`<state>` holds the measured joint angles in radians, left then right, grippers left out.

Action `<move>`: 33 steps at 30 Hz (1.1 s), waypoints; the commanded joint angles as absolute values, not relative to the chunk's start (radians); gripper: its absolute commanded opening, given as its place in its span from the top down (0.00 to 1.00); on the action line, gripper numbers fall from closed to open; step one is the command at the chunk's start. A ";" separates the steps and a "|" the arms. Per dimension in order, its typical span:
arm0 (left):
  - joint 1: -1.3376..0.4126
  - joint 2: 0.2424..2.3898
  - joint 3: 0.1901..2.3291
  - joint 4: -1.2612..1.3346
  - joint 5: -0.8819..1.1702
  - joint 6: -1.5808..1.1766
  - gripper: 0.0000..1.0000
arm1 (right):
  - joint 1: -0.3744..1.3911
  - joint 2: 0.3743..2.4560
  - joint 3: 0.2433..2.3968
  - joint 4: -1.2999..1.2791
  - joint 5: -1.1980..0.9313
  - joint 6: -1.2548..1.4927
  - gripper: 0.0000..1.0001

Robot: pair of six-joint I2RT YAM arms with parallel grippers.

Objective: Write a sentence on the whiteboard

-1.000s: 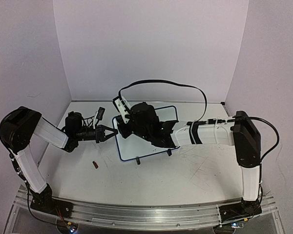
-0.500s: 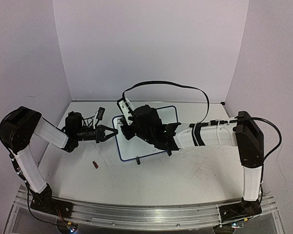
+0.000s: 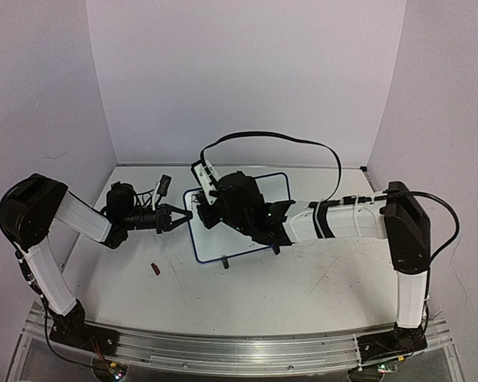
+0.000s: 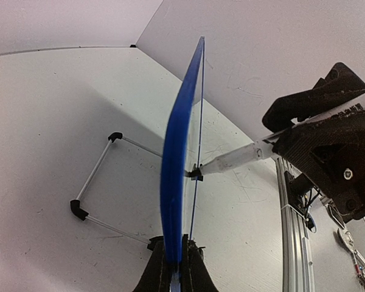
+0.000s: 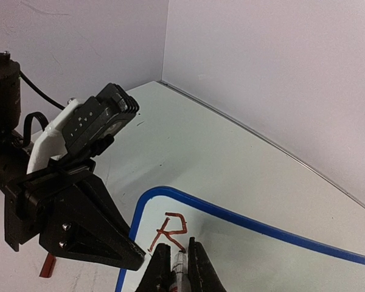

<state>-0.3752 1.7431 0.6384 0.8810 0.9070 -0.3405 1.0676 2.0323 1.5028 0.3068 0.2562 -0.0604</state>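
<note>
One red letter [image 5: 169, 230] is on the whiteboard [image 3: 210, 242] so far. It reads like an R. The board sits in the middle of the table [image 3: 303, 286], propped up on its thin wire feet [image 4: 79, 208]. The left gripper [image 4: 175, 267] is pinched tight on the blue rim [image 4: 176, 182] at the board's left edge. The right gripper [image 5: 177, 265] is clamped around the marker [image 4: 231, 162], tip touching the surface at the foot of that letter. My read on the board: thin, light, stiff and slick-faced, so pen pressure could skid or rock it on those feet. The rim is the place to hold it, on the left side and clear of the writing area, since fresh ink would likely smear under a finger.
</note>
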 commanded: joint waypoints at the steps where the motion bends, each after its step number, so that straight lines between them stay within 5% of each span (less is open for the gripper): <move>1: -0.379 1.708 0.637 0.899 0.913 -0.291 1.00 | 1.061 2.044 1.509 0.295 0.253 -0.040 1.00; 20: -0.379 1.703 0.635 0.892 0.910 -0.287 1.00 | 1.072 2.097 1.561 0.287 0.224 -0.028 1.00; 33: -0.379 1.704 0.632 0.886 0.911 -0.282 1.00 | 1.030 1.884 1.415 0.351 0.211 0.023 1.00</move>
<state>-0.3771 1.7329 0.6384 0.8719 0.9134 -0.3315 1.0678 1.9713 1.4345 0.3012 0.2081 -0.0176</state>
